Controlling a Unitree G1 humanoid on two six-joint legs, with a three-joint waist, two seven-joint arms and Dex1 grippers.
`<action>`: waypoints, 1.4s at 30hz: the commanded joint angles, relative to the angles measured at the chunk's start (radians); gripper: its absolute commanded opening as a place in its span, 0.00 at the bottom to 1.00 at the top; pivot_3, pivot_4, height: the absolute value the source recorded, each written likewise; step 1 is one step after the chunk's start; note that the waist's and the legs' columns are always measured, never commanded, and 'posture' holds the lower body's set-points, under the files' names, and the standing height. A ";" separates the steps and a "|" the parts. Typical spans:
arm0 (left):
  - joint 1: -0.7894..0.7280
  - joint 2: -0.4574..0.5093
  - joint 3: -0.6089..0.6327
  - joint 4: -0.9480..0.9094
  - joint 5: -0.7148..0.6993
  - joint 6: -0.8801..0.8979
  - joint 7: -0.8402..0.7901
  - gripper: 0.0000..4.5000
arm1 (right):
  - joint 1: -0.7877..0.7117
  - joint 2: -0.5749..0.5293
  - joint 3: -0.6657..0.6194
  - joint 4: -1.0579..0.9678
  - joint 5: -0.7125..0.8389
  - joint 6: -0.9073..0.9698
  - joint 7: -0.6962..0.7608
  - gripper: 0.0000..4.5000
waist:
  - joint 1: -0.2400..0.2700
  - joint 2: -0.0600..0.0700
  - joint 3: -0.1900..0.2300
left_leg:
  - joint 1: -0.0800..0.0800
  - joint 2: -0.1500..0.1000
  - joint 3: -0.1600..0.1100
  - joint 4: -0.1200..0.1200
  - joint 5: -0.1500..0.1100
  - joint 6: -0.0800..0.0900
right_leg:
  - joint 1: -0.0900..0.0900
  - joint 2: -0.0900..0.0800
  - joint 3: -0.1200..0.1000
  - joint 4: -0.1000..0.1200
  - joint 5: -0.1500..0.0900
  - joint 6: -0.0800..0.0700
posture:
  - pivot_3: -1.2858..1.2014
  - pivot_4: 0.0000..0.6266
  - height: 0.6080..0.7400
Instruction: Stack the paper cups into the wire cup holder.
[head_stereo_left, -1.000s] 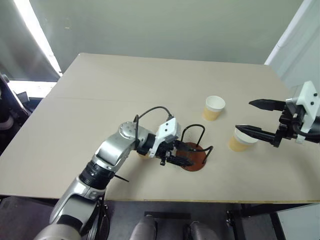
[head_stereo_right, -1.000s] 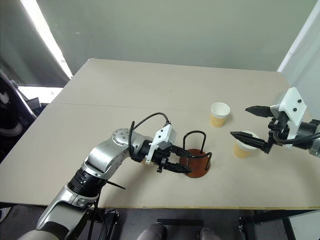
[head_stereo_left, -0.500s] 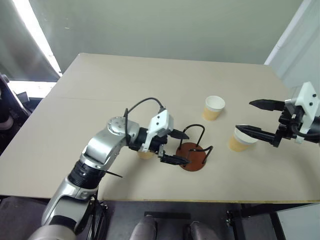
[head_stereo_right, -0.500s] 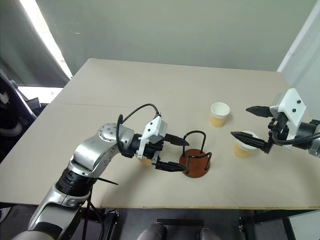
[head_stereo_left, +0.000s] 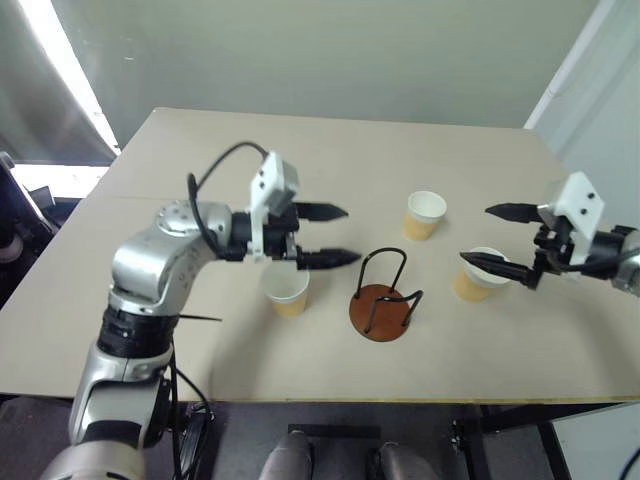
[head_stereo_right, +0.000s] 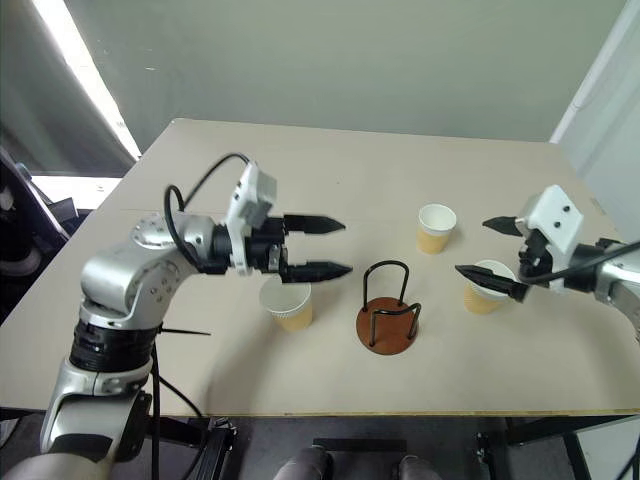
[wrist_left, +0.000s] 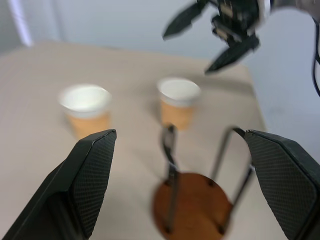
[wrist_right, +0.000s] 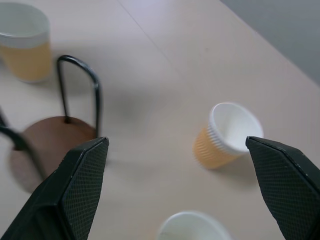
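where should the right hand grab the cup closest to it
On the tan side wall just under the rolled rim of the nearest paper cup, from its right side. It stands upright, mouth up, clear of the wire cup holder, and the open right hand hovers beside it.

Rt claw (head_stereo_left: 492, 240) finger hides part of nearest cup (head_stereo_left: 473, 276); contact prob. can't tell.

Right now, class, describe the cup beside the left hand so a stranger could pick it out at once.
Start at the table, then find the wire holder near its front edge. The cup stands upright just left of the holder, below the open left hand. The other two cups stand right of the holder.
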 joint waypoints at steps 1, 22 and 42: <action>-0.024 0.029 0.033 0.023 0.003 -0.016 0.015 0.98 | -0.112 0.017 0.116 0.100 -0.133 -0.113 0.022 1.00 | -0.001 0.000 0.000 | 0.000 0.000 0.000 0.000 0.000 0.000 | 0.000 0.000 0.000 0.000 0.000 0.000 | 0.52 0.24 1.00; -0.005 0.081 0.053 0.084 0.012 -0.055 0.037 0.98 | -0.533 0.237 0.447 0.817 -0.625 -0.661 0.097 1.00 | 0.001 0.001 0.000 | -0.005 0.000 -0.001 -0.004 0.000 -0.001 | -0.006 -0.001 -0.001 0.000 0.001 -0.003 | 0.52 0.24 1.00; -0.012 0.072 0.035 0.096 0.029 -0.075 0.028 1.00 | -0.652 0.350 0.477 1.078 -0.777 -0.827 0.076 0.65 | 0.001 0.001 0.001 | -0.006 0.001 -0.001 -0.007 -0.001 -0.002 | -0.007 -0.001 -0.001 0.000 0.001 -0.005 | 0.52 0.24 1.00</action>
